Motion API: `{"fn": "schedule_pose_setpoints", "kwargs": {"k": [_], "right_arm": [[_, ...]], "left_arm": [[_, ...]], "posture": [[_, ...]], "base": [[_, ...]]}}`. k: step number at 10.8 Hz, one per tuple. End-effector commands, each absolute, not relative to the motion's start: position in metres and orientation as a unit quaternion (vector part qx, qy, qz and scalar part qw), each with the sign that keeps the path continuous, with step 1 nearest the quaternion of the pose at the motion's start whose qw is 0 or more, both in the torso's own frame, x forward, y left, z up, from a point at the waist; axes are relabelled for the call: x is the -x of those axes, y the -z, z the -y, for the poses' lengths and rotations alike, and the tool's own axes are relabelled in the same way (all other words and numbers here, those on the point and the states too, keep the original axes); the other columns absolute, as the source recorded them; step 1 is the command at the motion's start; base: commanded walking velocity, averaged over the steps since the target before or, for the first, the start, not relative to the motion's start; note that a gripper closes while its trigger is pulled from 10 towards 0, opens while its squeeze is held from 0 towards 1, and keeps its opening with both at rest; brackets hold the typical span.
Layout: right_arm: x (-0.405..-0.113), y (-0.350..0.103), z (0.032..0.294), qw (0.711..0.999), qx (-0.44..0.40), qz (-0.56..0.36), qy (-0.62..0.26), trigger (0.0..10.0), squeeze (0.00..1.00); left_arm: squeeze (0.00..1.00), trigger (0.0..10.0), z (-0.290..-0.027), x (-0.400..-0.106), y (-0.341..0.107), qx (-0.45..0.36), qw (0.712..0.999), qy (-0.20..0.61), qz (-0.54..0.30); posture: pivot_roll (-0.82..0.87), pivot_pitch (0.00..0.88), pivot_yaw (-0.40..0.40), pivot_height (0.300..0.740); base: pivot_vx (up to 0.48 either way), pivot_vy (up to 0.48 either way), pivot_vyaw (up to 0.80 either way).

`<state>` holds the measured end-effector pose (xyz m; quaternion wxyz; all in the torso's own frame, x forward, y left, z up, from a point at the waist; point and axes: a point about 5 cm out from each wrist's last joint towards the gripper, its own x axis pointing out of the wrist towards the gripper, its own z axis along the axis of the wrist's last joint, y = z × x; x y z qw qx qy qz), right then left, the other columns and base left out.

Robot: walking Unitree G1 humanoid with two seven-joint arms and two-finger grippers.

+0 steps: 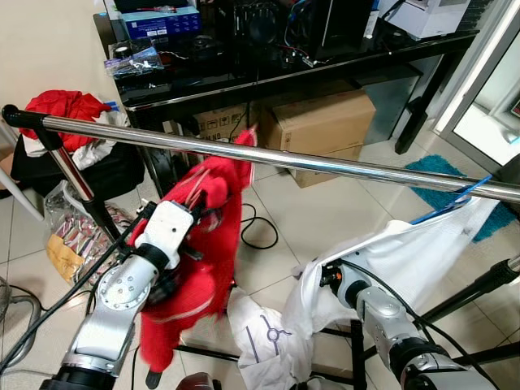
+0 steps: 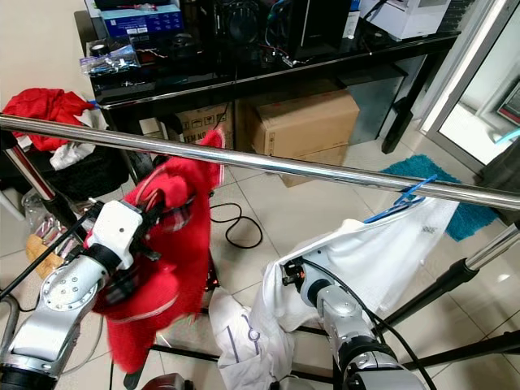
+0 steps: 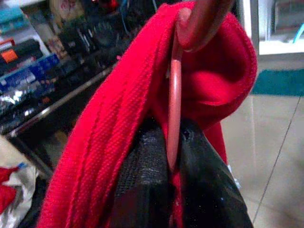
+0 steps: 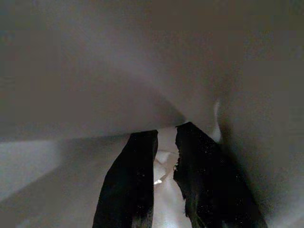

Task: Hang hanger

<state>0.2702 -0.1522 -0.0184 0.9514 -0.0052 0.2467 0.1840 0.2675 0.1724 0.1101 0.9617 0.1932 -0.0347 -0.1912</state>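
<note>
Both arms raised: left gripper [image 3: 173,156] pinches red hanger [image 3: 175,109]; right gripper [image 4: 164,156] pokes into white cloth [image 1: 406,252].

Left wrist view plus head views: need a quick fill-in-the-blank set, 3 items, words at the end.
1. The left gripper is shut on a thin pink ____ that carries the red garment.
2. The red garment is held just below the long silver ____.
3. The white garment hangs from the rail on a hanger coloured ____, and the right gripper pokes into its cloth.

Missing words: hanger; rail; blue
</note>
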Motion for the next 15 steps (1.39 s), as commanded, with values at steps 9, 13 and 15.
{"fn": "schedule_pose_setpoints", "kwargs": {"k": [9, 13, 15], "right_arm": [[-0.267, 0.022, 0.154, 0.95, 0.008, -0.256, -0.18, 10.0, 0.0], [-0.268, 0.021, 0.154, 0.95, 0.01, -0.255, -0.181, 10.0, 0.0], [-0.268, 0.021, 0.154, 0.95, 0.01, -0.254, -0.181, 10.0, 0.0]], "left_arm": [[0.0, 10.0, -0.201, -0.281, -0.175, -0.079, 0.975, 0.067, 0.199], [0.0, 10.0, -0.206, -0.286, -0.179, -0.024, 0.982, 0.084, 0.166], [0.0, 10.0, -0.204, -0.289, -0.182, 0.003, 0.984, 0.108, 0.143]], "posture": [[0.09, 0.014, -0.009, 0.74], [0.09, 0.008, -0.011, 0.74], [0.09, 0.007, -0.012, 0.74]], "base": [[0.0, 0.0, 0.0], [0.0, 0.0, 0.0], [0.0, 0.0, 0.0]]}}
